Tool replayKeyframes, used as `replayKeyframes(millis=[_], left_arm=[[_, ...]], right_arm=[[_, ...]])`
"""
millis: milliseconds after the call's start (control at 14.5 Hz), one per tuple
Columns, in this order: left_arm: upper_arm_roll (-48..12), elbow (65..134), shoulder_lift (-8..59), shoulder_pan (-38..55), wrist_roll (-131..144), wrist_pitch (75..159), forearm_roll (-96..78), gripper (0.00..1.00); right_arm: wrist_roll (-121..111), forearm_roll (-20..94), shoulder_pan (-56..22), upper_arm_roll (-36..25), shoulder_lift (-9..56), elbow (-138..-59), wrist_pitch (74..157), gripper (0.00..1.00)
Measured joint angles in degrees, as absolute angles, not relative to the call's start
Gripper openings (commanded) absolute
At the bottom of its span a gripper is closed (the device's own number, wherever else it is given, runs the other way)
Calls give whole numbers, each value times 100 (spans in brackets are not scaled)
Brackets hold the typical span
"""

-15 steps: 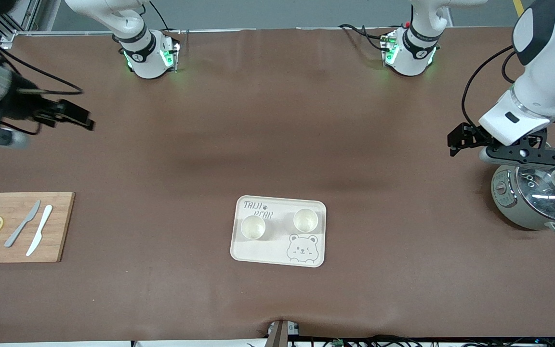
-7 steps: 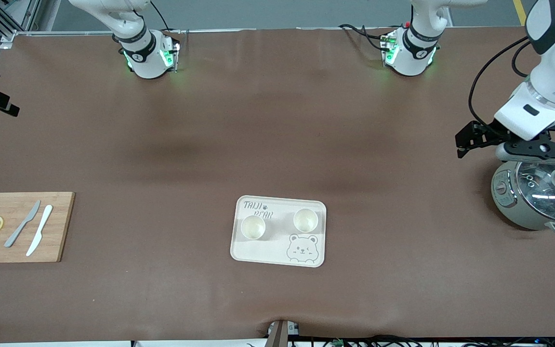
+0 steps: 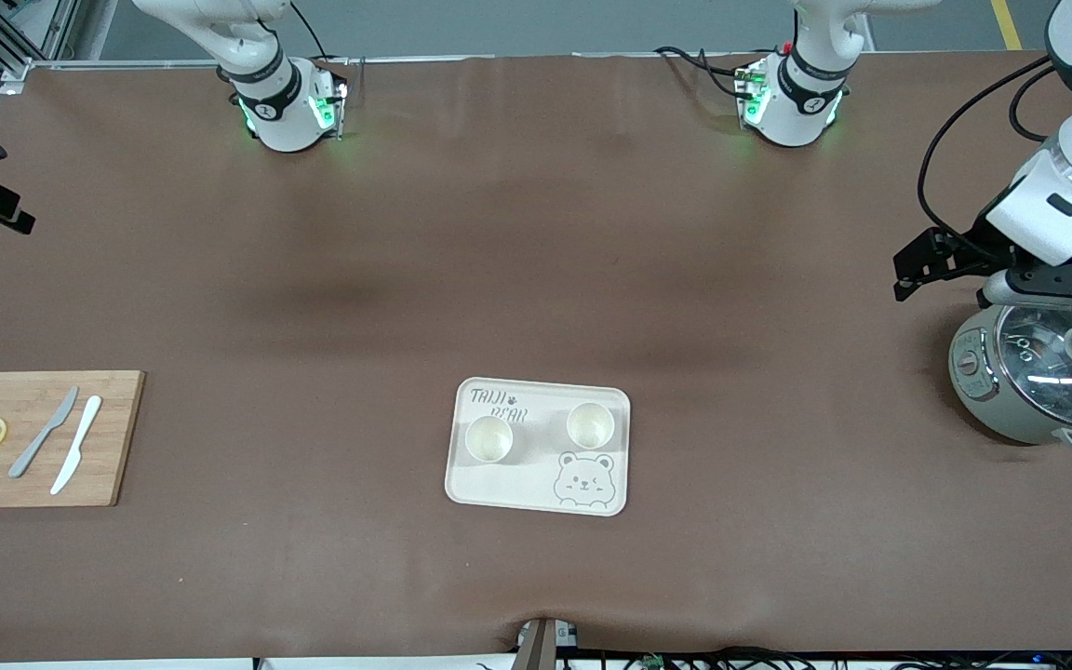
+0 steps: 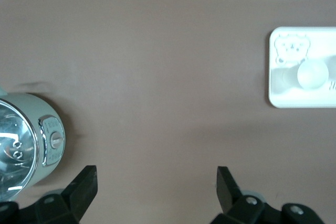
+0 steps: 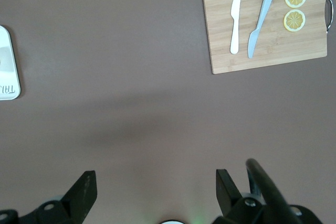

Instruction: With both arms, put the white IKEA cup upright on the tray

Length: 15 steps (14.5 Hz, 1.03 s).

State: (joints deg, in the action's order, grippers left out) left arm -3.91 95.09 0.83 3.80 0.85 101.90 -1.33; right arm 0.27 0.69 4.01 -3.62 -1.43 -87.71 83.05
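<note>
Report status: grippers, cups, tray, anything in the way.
Left gripper open over bare table beside grey lidded pot; right gripper open, empty. Two white cups upright on cream rectangular tray. Nothing obstructing.

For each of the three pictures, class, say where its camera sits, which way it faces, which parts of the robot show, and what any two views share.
Front view: high across the table, facing both bases; shows the tray with two cups, and the left claw by the cooker.
Left wrist view: on the left wrist, looking down past the open left claw at cooker and tray.
Right wrist view: on the right wrist, looking down past the open right claw at the cutting board.
Shared: the tray, in all three.
</note>
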Motion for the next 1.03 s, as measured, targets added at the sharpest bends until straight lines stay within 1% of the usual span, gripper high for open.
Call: replayKeyframes(millis=[138,344,1033], left_arm=[[-391,9447,82,381,-107,9854,-133,100],[-391,9407,81,381,-257,9660,-133,100],[-391,9403,81,381,-476,9501,-133,100]], right_arm=[[-42,66,399,-357,-142,-8782,8332,100],[-68,38,355,-333,-142,-8788,8333,100],[-68,-108,329,-349,-142,-8788,8491,100]])
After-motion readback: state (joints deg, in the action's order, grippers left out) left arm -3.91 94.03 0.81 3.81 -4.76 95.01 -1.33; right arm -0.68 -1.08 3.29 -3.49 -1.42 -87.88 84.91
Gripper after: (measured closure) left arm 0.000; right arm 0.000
